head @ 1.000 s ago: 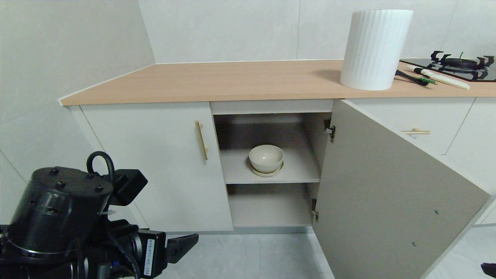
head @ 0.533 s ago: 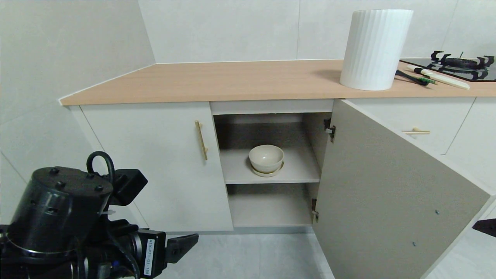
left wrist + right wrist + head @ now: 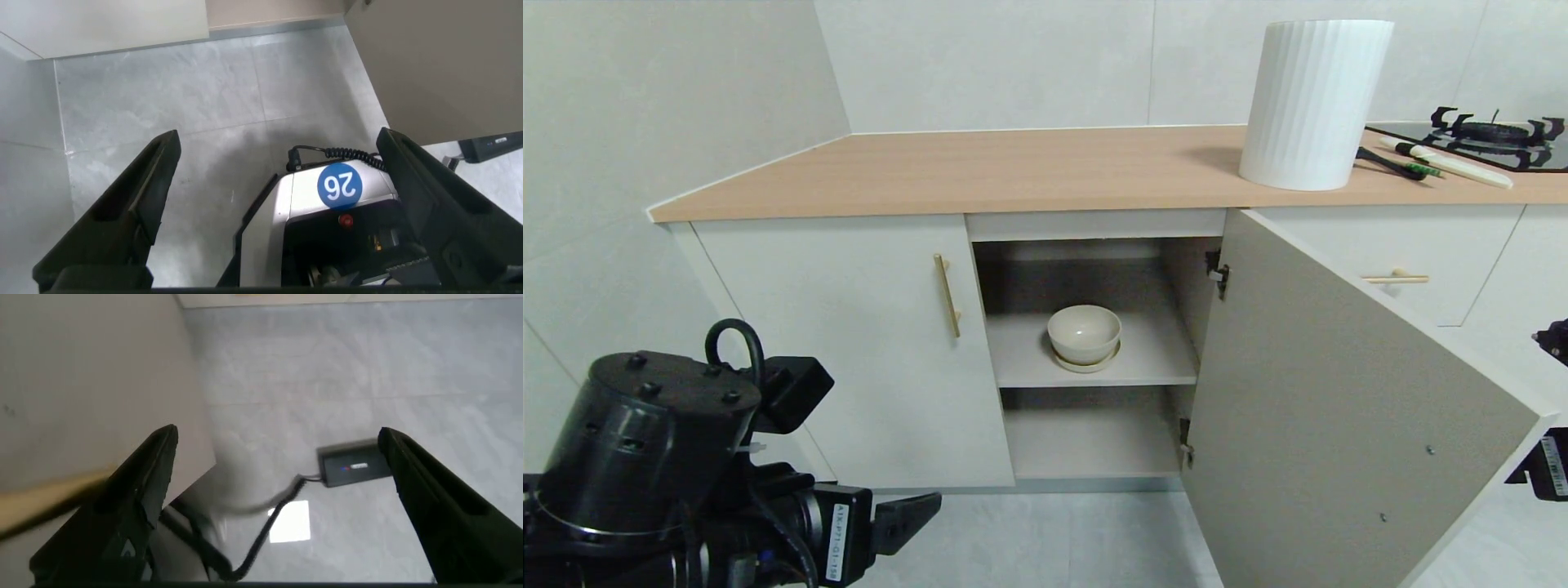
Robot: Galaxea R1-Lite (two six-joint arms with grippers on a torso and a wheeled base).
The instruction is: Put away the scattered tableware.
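Note:
A cream bowl (image 3: 1084,331) sits on a saucer (image 3: 1086,363) on the upper shelf of the open cabinet (image 3: 1094,359). The cabinet door (image 3: 1339,392) stands swung out to the right. On the counter to the right lie a black-handled utensil (image 3: 1390,164) and a white one (image 3: 1454,164). My left gripper (image 3: 278,212) is open and empty, low over the floor at the left of the cabinet. My right gripper (image 3: 282,498) is open and empty, hanging beside the door's outer face (image 3: 82,376), right of it.
A tall white ribbed container (image 3: 1311,102) stands on the wooden counter (image 3: 1013,167), with a gas stove (image 3: 1494,131) to its right. The left cabinet door (image 3: 849,343) is closed. A drawer with a gold handle (image 3: 1399,278) lies behind the open door. Grey floor spreads below.
My right arm has come further into view at the right edge, beyond the open door. The door has swung slightly inward. The left arm and the bowl are as before.

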